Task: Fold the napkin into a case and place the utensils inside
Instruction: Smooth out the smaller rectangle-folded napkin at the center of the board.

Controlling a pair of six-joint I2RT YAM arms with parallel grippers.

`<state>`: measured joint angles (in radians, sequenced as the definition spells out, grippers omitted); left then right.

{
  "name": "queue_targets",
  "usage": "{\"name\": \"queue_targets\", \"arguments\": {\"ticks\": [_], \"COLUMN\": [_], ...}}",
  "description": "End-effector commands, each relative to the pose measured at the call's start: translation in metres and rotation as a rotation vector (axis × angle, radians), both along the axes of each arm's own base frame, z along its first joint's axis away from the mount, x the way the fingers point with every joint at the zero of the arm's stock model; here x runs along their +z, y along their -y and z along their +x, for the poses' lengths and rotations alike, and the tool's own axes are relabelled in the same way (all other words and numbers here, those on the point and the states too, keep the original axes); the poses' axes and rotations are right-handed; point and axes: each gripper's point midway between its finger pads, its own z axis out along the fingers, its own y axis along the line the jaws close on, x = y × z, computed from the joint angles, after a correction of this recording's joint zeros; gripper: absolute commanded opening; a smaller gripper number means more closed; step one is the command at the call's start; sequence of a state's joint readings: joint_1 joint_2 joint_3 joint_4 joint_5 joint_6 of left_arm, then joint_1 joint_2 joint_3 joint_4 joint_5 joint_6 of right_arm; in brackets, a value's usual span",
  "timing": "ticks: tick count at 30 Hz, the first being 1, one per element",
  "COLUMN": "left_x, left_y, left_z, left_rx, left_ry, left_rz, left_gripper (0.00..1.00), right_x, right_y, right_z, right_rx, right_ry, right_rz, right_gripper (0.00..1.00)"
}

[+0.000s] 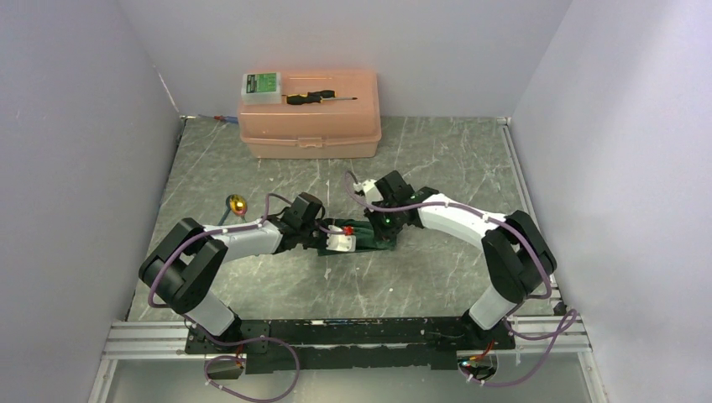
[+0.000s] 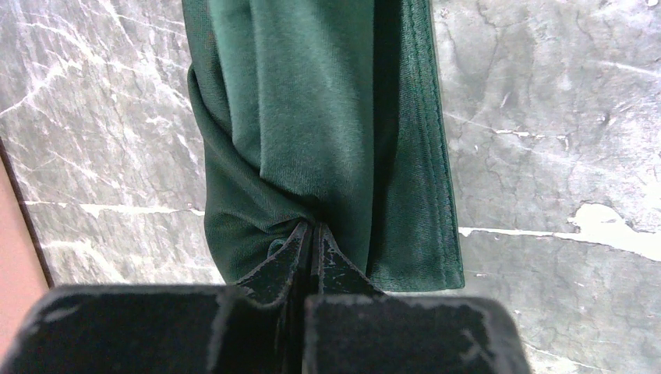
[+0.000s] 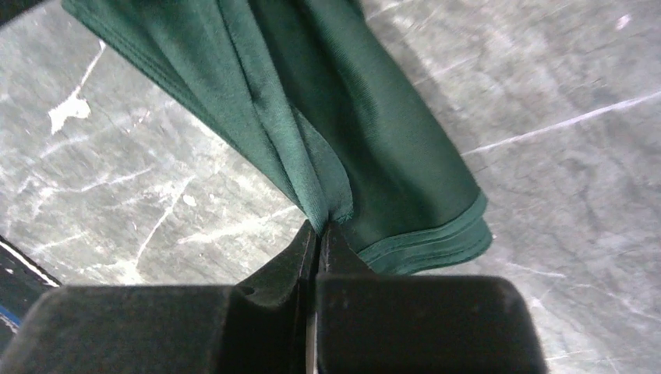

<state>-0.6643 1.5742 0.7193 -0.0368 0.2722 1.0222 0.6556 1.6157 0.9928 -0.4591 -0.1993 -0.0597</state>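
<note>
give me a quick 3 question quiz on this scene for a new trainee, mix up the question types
1. True or false: the left gripper and the right gripper are both shut on the napkin.
2. Where is the gold-headed utensil? A) tucked inside the napkin B) on the table, apart from the napkin C) in the right gripper
3. Short answer: what tool lies on the lid of the pink box, next to the white case?

Key: 1 true; 2 B; 3 the black-handled screwdriver.
</note>
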Motion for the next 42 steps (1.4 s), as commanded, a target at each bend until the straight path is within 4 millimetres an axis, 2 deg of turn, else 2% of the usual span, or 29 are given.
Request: {"name": "queue_targets", "arguments": {"ticks": [1, 5, 12, 17, 30, 42], "left_x": [-0.026, -0.010, 0.005, 0.013, 0.020, 0.029], "left_y": [-0.025, -0.019, -0.015, -0.012, -0.002, 0.001], "left_z": [-0.032, -0.018, -0.007, -0.004, -0.002, 0.006], "left_rx": [0.050, 0.093, 0.120, 0.116, 0.107, 0.148], "left_ry": [-0.154, -0.123, -0.091, -0.082, -0.078, -0.080], "left_rz": [0.100, 0.070, 0.043, 0.027, -0.006, -0.034], "left_gripper": [0.03, 0.03, 0.03, 0.03, 0.03, 0.03], "right_x": [0.020, 0.023, 0.001, -0.007, -0.024, -0.035], "right_y": [-0.002, -0.006, -0.004, -0.001, 0.006, 0.011], "right_z": [0.024, 0.034, 0.042, 0.050, 0.054, 0.048], "right_rx": [-0.038, -0.017, 0.007, 0.002, -0.004, -0.003], "right_ry": [0.004, -0.031, -0.151, -0.189, -0.231, -0.261], "right_rz": [0.054, 0.078, 0.034, 0.036, -0.032, -0.059], "right_gripper": [0.00, 0.00, 0.00, 0.00, 0.00, 0.00]}}
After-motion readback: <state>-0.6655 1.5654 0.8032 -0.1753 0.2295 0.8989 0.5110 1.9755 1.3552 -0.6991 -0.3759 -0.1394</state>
